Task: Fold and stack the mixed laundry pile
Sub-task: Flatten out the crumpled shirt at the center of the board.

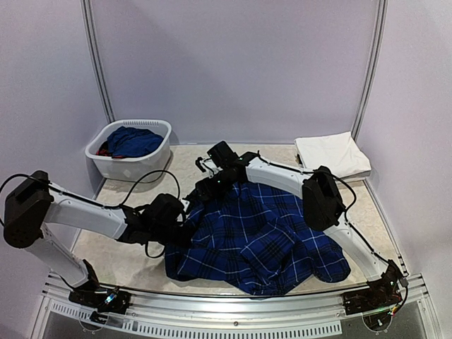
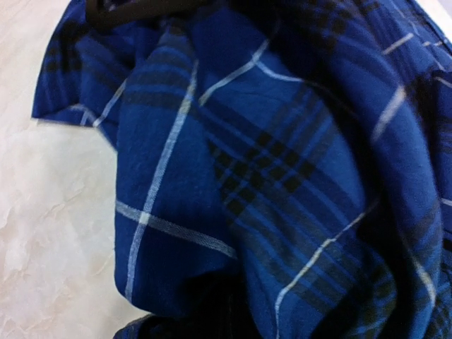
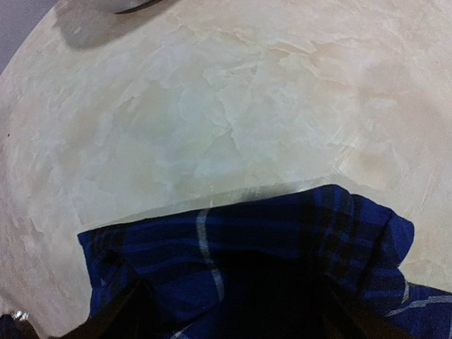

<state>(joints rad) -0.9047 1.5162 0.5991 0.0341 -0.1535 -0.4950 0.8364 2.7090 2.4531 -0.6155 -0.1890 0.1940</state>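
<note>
Far left on the table: oval white basket, upright, holding a solid blue piece with a bit of red at its left rim. Neither yet folded, well apart from both arms.

Just right of that, left end effector, low at the left edge of the navy plaid shirt. Closed; in the left wrist view, cloth bunched and raised off the table right up to the dark finger, so apparently pinching that left edge.

Next, right end effector, reaching across from the right to the shirt's far-left corner. Jaws apart, fingers straddling the hem with cloth between them, not clamped from what shows.

Centre: the shirt itself, crumpled and unfolded, long axis running roughly left to right with a slant toward the near right. Bulk of it to the right and near side of both end effectors. Probably a two-corner hold along the left side, with the cloth then drawn out flat; depends on the right jaws closing on the hem.

Far right: a folded white piece, flat at the table's far corner, likely the start of the stack.
</note>
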